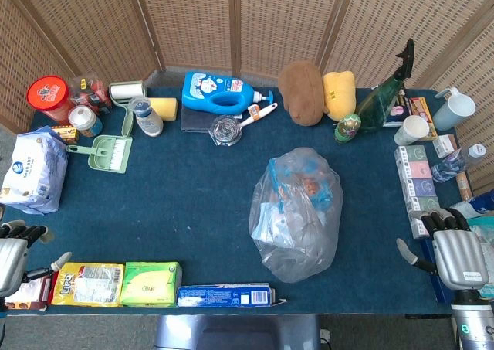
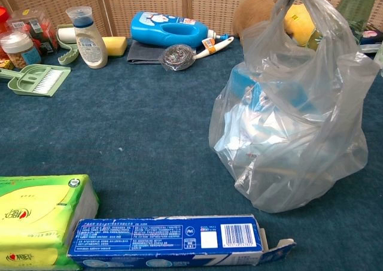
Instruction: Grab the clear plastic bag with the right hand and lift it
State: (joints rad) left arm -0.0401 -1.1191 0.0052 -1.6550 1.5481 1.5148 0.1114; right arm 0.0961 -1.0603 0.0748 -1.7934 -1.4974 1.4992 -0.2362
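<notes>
Crinkled clear plastic bag (image 1: 296, 213) bulging on blue felt table (image 1: 193, 203), right metal hand (image 1: 455, 253) near-right — fingers apart, empty, well apart from bag

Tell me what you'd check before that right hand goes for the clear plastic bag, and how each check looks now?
1. Right hand free: ok, it holds nothing, fingers apart.
2. Clear plastic bag resting on the blue table, unheld: ok.
3. Bag's handles reachable: ok, one loop stands upright in the chest view.
4. Path from hand to bag: ok, bare cloth lies between them.
5. Neighbours apart from the bag: ok, the blue toothpaste box lies in front, not touching.
6. Bag's weight and knot: cannot tell.
7. Left hand out of the way: ok, at the near left corner.
</notes>
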